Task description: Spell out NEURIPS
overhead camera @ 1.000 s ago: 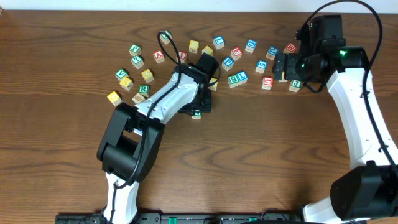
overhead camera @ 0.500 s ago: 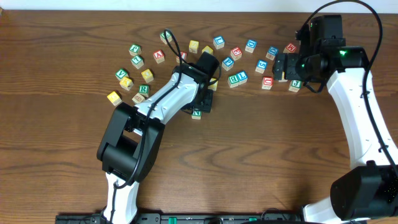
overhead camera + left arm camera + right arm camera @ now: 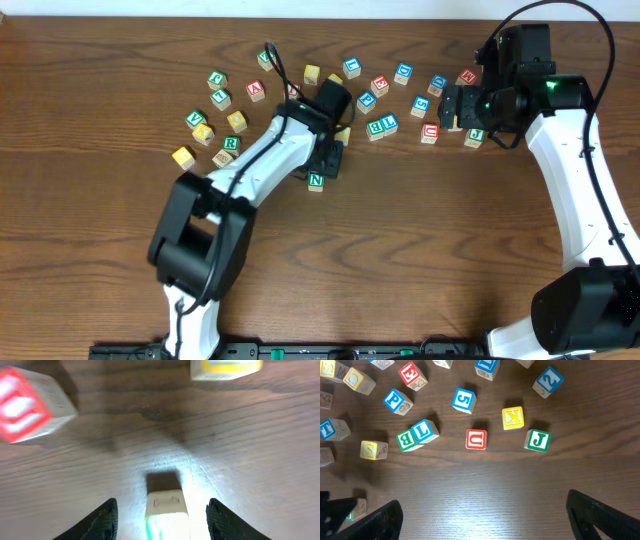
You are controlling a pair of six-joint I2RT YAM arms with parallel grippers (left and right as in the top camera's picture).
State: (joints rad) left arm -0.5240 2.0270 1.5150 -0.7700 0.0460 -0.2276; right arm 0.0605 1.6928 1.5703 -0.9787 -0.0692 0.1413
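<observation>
N cube (image 3: 316,181) lies between parted left gripper (image 3: 162,510) (untouched); arm stretched forward.

The worktop (image 3: 430,260) was dark brown wood, its streaky grain plain under a smooth, slightly glossy finish that threw back the light. The red-framed U cube (image 3: 476,439) and the green-framed N cube (image 3: 316,181) looked like pale bare wood with smooth painted faces. The left arm (image 3: 257,160) and right arm (image 3: 566,172) wore glossy white plastic shells with matt black joints, and the fingers (image 3: 97,521) of the left pincer (image 3: 162,509) were matt black too.
</observation>
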